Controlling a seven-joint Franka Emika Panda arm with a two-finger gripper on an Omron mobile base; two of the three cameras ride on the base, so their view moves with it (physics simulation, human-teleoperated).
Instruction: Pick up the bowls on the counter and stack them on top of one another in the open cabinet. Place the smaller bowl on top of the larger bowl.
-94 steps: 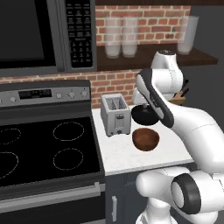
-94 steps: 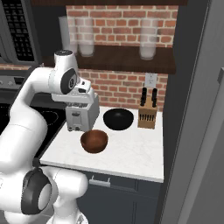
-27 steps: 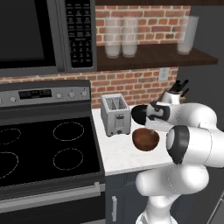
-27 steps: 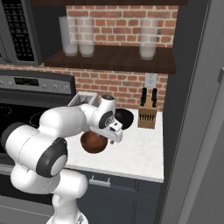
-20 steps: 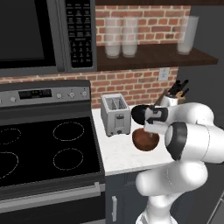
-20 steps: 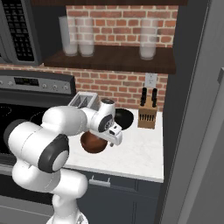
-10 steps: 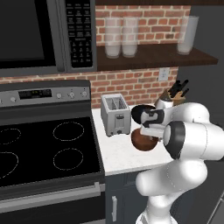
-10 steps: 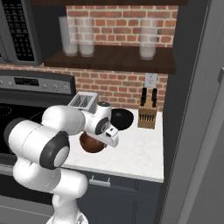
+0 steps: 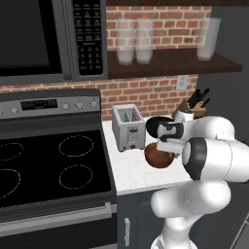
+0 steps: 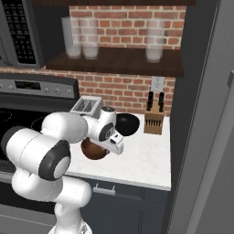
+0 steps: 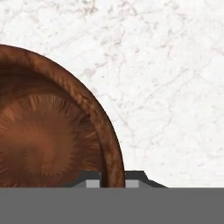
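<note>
The smaller bowl, glossy reddish-brown, sits on the white counter in front of the toaster. My gripper is down on its near-right rim. In the hand view that bowl lies to the left and its rim runs between my two fingertips, which press on it from both sides; the gripper is shut on the rim. The larger black bowl stands behind, toward the brick wall, partly hidden by my hand. The open cabinet hangs above with clear jars.
A silver toaster stands left of the bowls, and a knife block stands at the back right. The black stovetop lies left of the counter under the microwave. Tall glass jars stand on the shelf, with a third jar at its right end.
My arm has swung down from above the counter, and over the last second the hand has sunk onto the brown bowl's rim. The brown bowl has shifted slightly left; the black bowl stays where it was.
</note>
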